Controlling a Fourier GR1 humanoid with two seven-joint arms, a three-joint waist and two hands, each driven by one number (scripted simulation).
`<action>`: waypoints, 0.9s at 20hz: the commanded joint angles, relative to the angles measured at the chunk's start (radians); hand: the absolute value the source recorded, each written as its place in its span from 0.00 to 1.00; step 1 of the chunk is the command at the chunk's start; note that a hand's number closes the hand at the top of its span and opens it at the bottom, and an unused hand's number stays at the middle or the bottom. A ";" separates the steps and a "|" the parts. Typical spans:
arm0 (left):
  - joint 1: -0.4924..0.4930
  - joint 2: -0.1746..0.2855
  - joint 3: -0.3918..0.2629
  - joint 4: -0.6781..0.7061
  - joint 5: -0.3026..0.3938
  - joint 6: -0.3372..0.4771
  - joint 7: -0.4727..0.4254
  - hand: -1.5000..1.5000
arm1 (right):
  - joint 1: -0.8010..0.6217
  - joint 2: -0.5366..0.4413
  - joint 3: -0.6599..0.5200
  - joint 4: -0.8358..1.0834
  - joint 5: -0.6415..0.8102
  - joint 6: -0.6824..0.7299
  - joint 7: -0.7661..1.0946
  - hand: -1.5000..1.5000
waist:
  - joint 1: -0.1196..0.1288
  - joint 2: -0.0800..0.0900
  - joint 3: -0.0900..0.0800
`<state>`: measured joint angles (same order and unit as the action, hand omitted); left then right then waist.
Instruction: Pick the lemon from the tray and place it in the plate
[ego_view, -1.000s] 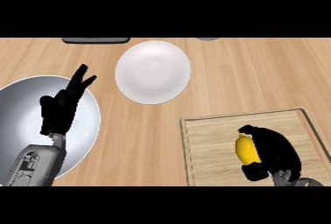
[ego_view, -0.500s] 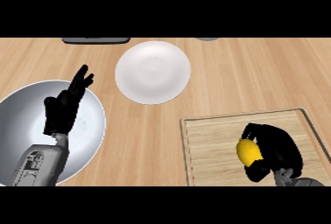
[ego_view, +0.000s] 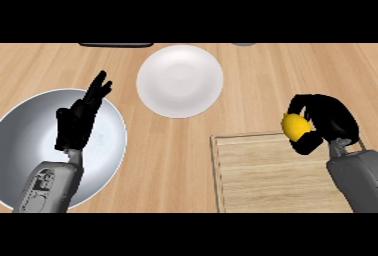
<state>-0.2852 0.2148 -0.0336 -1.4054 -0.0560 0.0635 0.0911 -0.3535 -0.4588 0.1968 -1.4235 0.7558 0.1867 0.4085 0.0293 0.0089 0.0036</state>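
A yellow lemon (ego_view: 294, 127) is held in my right hand (ego_view: 328, 120), whose black fingers curl round it. Hand and lemon hover at the far edge of the wooden tray (ego_view: 273, 175), at the right of the head view. The white plate (ego_view: 180, 80) lies on the counter at the top centre, to the left of the lemon and apart from it. My left hand (ego_view: 80, 118) rests open with fingers up over the grey bowl at the left.
A large grey metal bowl (ego_view: 37, 125) sits at the left under my left forearm. A dark object (ego_view: 116, 45) lies at the counter's far edge, with a small grey thing (ego_view: 244, 44) beside it.
My right hand has lifted the lemon off the tray's surface and carried it away from me to the tray's far edge. The left hand has barely shifted.
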 joint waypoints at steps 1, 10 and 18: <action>0.028 -0.009 -0.001 0.011 0.004 -0.008 -0.024 0.50 | -0.127 -0.020 -0.075 0.128 -0.019 -0.110 -0.206 1.00 | 0.004 0.001 -0.002; -0.016 -0.019 0.010 -0.020 -0.006 0.016 0.052 0.50 | -0.322 0.055 -0.137 0.216 -0.090 -0.244 -0.475 1.00 | -0.009 -0.005 -0.003; 0.037 0.005 0.028 -0.045 0.008 -0.032 0.027 0.50 | -0.529 0.247 -0.086 0.372 -0.086 -0.176 -0.386 1.00 | -0.007 -0.006 -0.004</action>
<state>-0.2670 0.2041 -0.0216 -1.4310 -0.0680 0.0581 0.0944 -0.7890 -0.2912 0.0965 -1.1396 0.6631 -0.0035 -0.0101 0.0194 0.0012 0.0028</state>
